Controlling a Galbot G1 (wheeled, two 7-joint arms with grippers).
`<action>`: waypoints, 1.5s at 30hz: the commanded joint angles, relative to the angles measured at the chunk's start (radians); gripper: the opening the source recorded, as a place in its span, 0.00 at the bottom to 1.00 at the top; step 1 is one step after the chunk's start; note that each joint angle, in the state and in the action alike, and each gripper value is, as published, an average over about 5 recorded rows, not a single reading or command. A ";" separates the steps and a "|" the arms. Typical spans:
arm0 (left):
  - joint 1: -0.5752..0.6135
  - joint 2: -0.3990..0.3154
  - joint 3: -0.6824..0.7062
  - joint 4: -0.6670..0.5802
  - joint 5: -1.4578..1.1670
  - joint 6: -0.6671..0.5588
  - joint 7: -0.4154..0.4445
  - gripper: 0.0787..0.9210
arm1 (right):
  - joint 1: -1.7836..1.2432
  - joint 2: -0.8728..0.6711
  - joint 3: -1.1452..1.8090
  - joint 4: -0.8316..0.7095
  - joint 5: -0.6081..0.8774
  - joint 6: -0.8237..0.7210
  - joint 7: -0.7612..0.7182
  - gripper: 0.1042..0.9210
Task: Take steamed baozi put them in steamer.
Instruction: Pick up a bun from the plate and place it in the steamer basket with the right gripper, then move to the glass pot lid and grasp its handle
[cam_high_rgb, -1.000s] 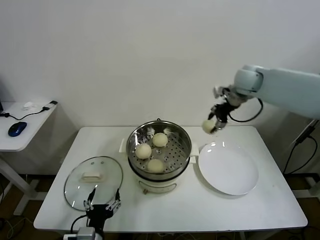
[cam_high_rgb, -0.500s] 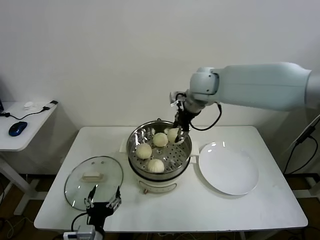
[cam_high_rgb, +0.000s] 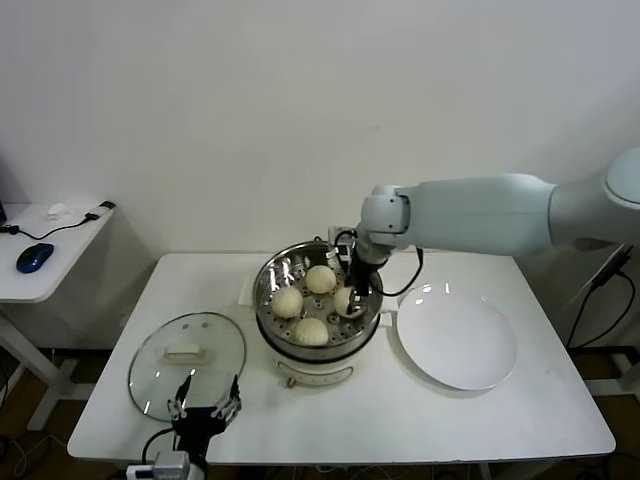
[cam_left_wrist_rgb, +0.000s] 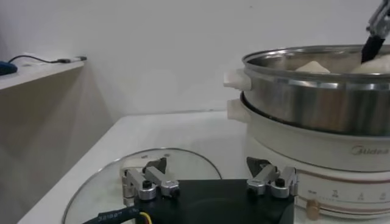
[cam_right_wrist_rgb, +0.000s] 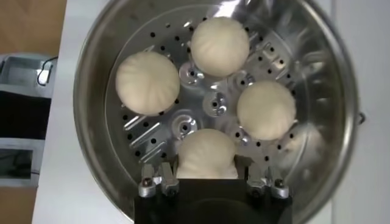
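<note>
The steel steamer (cam_high_rgb: 318, 345) on its cream base stands mid-table. Three baozi lie on its perforated tray (cam_high_rgb: 288, 302) (cam_high_rgb: 320, 279) (cam_high_rgb: 311, 330). My right gripper (cam_high_rgb: 350, 302) reaches down into the pot and is shut on a fourth baozi (cam_high_rgb: 342, 299), low at the tray's right side. In the right wrist view, the held baozi (cam_right_wrist_rgb: 206, 154) sits between the fingers of the right gripper (cam_right_wrist_rgb: 206, 171), with the other three (cam_right_wrist_rgb: 220, 45) (cam_right_wrist_rgb: 147, 82) (cam_right_wrist_rgb: 266, 109) around the tray's centre. My left gripper (cam_high_rgb: 204, 408) is open and empty, parked at the front left.
A round glass lid with white knob (cam_high_rgb: 187, 360) lies front left, just beyond the left gripper (cam_left_wrist_rgb: 210, 176). A bare white plate (cam_high_rgb: 457, 340) lies right of the steamer. A side desk with a mouse (cam_high_rgb: 34, 257) stands far left.
My right gripper carried the baozi left from above the plate's far edge to over the steamer, then lowered it into the pot near the tray.
</note>
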 joint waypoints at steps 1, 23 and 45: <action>-0.001 -0.001 0.000 -0.003 -0.003 0.001 0.000 0.88 | -0.052 0.016 0.025 -0.022 -0.017 0.003 0.023 0.64; -0.009 0.001 -0.003 -0.042 -0.006 -0.004 -0.001 0.88 | -0.417 -0.458 0.849 -0.046 -0.057 0.290 0.542 0.88; -0.069 0.064 -0.024 -0.015 0.086 -0.047 0.009 0.88 | -2.052 -0.377 2.459 0.259 -0.501 0.523 0.617 0.88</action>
